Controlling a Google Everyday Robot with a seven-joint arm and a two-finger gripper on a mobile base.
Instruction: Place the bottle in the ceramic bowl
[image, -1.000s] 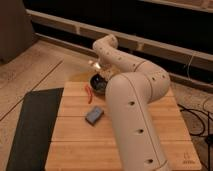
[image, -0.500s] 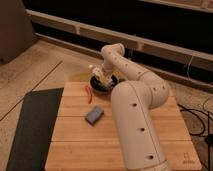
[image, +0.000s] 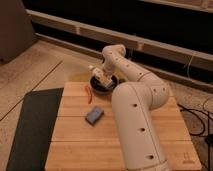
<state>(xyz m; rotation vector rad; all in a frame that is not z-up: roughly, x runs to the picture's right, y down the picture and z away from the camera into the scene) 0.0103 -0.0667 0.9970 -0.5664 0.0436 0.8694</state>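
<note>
The dark glossy ceramic bowl (image: 104, 86) sits at the far edge of the wooden table (image: 75, 140). My gripper (image: 101, 76) hangs right over the bowl at the end of the white arm, which reaches in from the front right. It is shut on the whitish bottle (image: 96, 72), which sticks out to the left, tilted, just above the bowl's rim. The arm hides the right part of the bowl.
A flat blue-grey block (image: 94, 115) lies mid-table. A thin red-orange object (image: 89, 94) lies just in front and left of the bowl. A dark mat (image: 30, 125) covers the floor left of the table. Cables lie at the right (image: 197, 112).
My gripper has moved down with the bottle, from above the bowl to close over it. The block and the red object have not moved.
</note>
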